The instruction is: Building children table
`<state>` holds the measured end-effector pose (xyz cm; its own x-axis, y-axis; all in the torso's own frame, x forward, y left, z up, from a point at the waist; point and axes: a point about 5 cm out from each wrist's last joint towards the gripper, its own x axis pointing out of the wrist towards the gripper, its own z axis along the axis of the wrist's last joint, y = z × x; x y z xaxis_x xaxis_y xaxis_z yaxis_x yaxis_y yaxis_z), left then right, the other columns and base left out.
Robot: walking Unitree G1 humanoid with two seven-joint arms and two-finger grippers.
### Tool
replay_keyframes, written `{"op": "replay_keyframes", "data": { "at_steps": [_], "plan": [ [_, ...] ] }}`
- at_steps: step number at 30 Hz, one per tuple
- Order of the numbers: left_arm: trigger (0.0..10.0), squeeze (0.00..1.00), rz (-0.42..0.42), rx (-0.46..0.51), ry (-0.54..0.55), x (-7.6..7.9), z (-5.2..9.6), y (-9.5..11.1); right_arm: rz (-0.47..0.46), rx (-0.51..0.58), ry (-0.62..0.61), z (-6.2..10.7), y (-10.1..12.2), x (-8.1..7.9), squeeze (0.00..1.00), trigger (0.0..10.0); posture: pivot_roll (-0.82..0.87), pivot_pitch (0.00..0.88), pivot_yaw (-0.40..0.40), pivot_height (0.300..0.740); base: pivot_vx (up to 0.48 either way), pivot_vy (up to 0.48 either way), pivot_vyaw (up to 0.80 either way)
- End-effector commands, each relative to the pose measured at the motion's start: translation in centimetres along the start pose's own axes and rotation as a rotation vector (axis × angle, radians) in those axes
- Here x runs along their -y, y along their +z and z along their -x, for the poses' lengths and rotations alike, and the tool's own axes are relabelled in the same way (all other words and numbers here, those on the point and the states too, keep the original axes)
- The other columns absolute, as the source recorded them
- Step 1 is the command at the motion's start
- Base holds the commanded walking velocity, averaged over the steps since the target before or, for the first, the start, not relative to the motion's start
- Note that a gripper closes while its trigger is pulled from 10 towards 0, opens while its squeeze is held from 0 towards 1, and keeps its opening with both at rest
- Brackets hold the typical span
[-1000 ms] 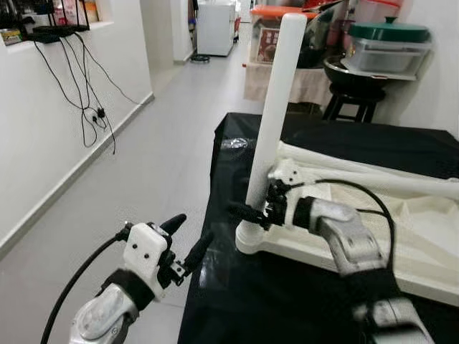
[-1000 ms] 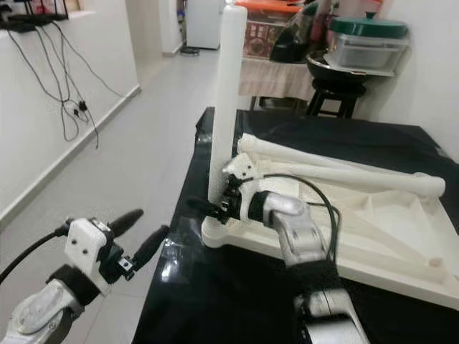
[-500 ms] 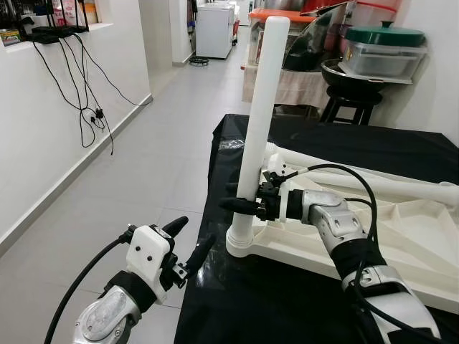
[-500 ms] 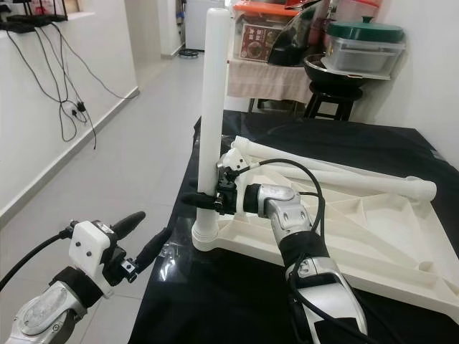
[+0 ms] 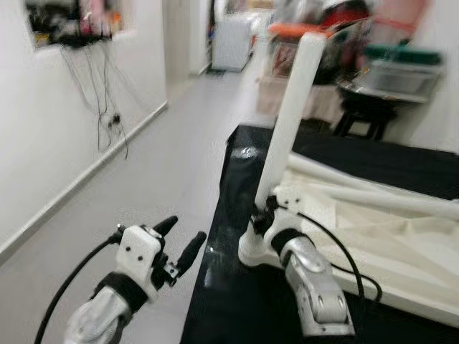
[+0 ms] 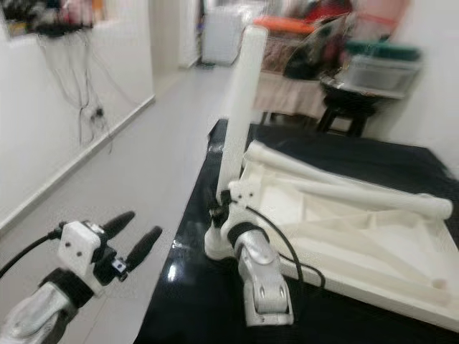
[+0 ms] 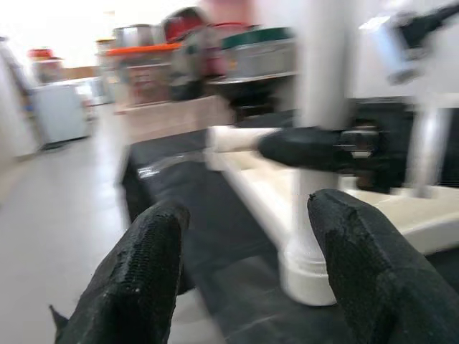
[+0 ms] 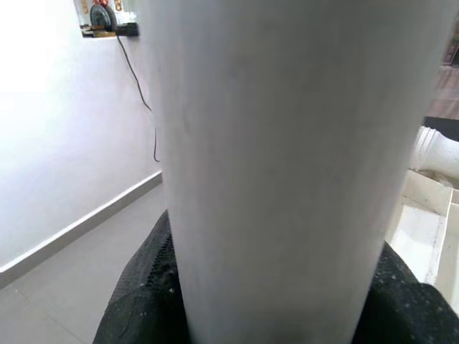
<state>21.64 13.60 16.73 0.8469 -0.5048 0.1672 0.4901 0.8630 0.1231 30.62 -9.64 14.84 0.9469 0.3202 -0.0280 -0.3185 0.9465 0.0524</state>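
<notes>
We see the white table leg [image 5: 287,132] standing upright, a little tilted, in the corner socket of the upturned white tabletop [image 6: 373,236], which lies on the black-covered table [image 5: 237,301]. The right gripper [image 5: 259,215] clamps the leg near its base — its 2 black fingers [image 8: 143,301] press either side of the tube. The left gripper [image 5: 179,244] hovers off the table's edge, near the leg's base, fingers spread and holding nothing. 2 more white legs [image 6: 344,186] lie across the tabletop beyond the standing leg.

White leg [image 8: 287,158] (close up) between tool fingers [image 8: 143,301].
</notes>
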Motion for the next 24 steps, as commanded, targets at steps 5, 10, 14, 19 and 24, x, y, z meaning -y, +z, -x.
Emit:
{"op": "replay_keyframes", "data": {
  "at_steps": [5,10,14,19,24],
  "plan": [
    [10.0,0.00,0.002,-0.002,0.005,-0.1,-0.1,-0.2,0.019,-0.145,0.058,0.4,-1.1,-1.1,1.00,10.0,0.08,0.000,-0.073,0.740,0.000,0.000,0.00],
    [10.0,0.00,0.004,0.001,0.003,-0.1,-0.2,-0.3,0.028,-0.109,0.205,-0.6,0.0,-1.1,1.00,10.0,0.08,0.000,-0.079,0.740,0.000,0.000,0.00],
    [10.0,0.00,0.006,0.002,0.001,-0.1,-0.3,-0.3,0.068,-0.069,0.422,-1.1,0.9,-1.6,0.93,10.0,0.08,0.000,-0.081,0.740,0.000,0.000,0.00],
    [10.0,0.00,0.009,0.002,-0.001,-0.1,-0.5,-0.5,0.067,-0.063,0.756,-2.0,1.5,-0.5,0.00,10.0,0.10,0.000,-0.087,0.740,0.000,0.000,0.00],
    [10.0,0.00,0.010,0.002,-0.001,-0.1,-0.7,-0.7,0.070,-0.109,0.932,-2.9,2.3,0.5,0.00,10.0,0.11,0.000,-0.092,0.740,0.000,0.000,0.00]
  ]
}}
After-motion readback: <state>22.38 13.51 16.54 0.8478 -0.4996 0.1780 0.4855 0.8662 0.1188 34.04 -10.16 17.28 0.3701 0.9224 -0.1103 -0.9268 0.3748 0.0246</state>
